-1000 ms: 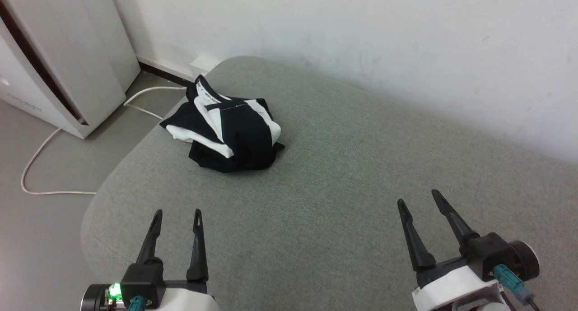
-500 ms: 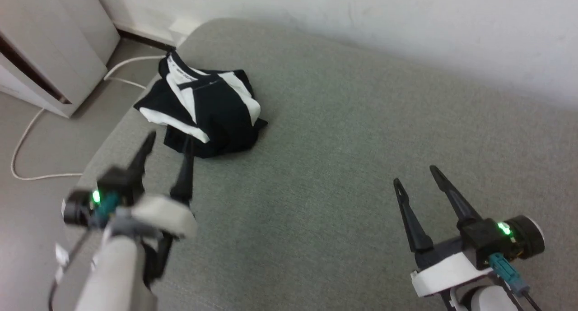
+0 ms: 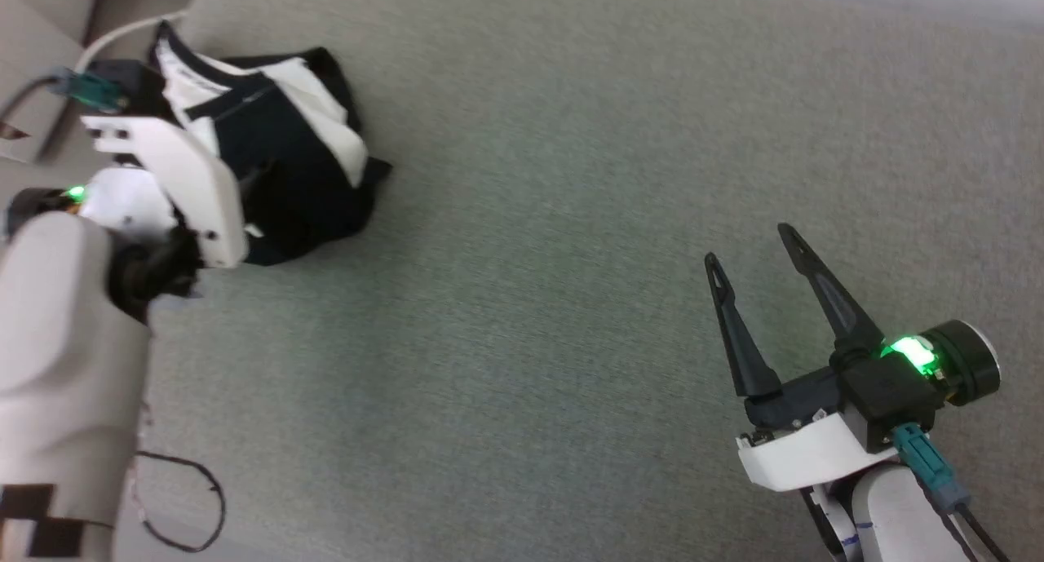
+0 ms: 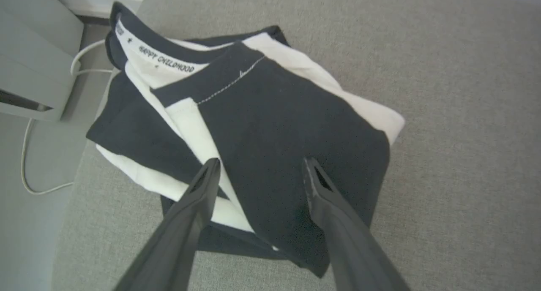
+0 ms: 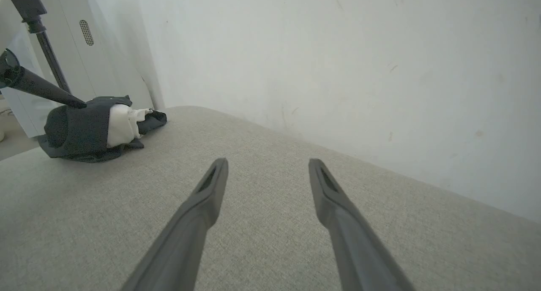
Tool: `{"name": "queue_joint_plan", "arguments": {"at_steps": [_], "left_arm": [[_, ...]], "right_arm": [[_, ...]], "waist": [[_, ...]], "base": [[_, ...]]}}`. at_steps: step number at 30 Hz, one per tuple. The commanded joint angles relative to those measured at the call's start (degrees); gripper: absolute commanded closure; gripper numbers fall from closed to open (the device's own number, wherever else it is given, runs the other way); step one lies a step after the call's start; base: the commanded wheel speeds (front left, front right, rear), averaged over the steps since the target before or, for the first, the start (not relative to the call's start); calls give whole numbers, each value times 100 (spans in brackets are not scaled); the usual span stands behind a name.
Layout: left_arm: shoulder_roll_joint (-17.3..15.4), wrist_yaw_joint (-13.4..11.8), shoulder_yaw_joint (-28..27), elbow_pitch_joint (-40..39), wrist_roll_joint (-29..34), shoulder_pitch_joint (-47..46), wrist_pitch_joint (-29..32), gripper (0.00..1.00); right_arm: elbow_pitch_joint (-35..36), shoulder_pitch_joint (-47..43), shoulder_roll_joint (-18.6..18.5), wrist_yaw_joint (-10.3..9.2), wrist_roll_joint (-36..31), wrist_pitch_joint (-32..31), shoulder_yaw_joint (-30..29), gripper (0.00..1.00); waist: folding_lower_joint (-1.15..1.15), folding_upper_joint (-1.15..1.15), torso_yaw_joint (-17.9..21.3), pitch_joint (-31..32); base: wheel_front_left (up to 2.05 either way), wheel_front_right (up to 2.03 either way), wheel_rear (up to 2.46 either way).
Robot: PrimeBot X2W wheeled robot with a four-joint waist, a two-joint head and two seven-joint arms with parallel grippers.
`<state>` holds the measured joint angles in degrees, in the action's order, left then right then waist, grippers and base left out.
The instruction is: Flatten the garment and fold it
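The left jaws are held wide apart with nothing between them. Their two dark fingers (image 4: 203,194) are pointed down at the garment (image 4: 274,126), and the tips are poised over its black top fold. In the right wrist view one of these fingers (image 5: 38,86) is seen with its tip at the top of the heap; whether contact is made cannot be told. The right jaws are likewise spread open and empty. Their fingers (image 3: 820,289) are carried above bare grey fabric, well apart from the garment.

The garment is bunched in a loose heap of black and white layers near the rounded far-left corner of a grey upholstered surface (image 3: 571,219). Its black-trimmed collar (image 4: 156,58), lined with a white band of small lettering, is turned toward that corner. White fabric is exposed along two sides of the heap, and a stitched seam is seen across the black fold.

Beyond the corner, a white cable (image 4: 25,172) is laid across the grey floor (image 4: 25,248), beside a white unit (image 4: 29,63). The far side of the surface is bordered by a pale wall (image 5: 338,71).
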<state>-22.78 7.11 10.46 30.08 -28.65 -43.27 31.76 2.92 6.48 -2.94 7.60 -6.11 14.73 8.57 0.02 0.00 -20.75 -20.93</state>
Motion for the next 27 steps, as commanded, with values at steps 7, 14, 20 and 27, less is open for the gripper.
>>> {"name": "queue_joint_plan", "arguments": {"at_steps": [7, 14, 20, 27], "left_arm": [[-463, 36, 147, 798, -804, -203, 1110, 0], [-539, 37, 170, 1091, -1386, -35, 1249, 100], [-725, 37, 135, 1025, -1563, -146, 663, 100], [-1058, 37, 37, 507, -1611, -439, -818, 100]], "right_arm": [[27, 167, 0, -11, 2, 27, 30, 0], [-47, 155, 2, -11, 30, 27, 17, 0], [-181, 140, 4, -11, 84, 27, 48, 0], [-354, 7, 5, -11, 304, 27, 24, 0]], "waist": [[-2, 0, 657, -689], [-2, 0, 703, -652], [-2, 0, 688, -244], [-2, 0, 801, 560]], "base": [[0, 0, 0], [0, 0, 0], [0, 0, 0], [0, 0, 0]]}}
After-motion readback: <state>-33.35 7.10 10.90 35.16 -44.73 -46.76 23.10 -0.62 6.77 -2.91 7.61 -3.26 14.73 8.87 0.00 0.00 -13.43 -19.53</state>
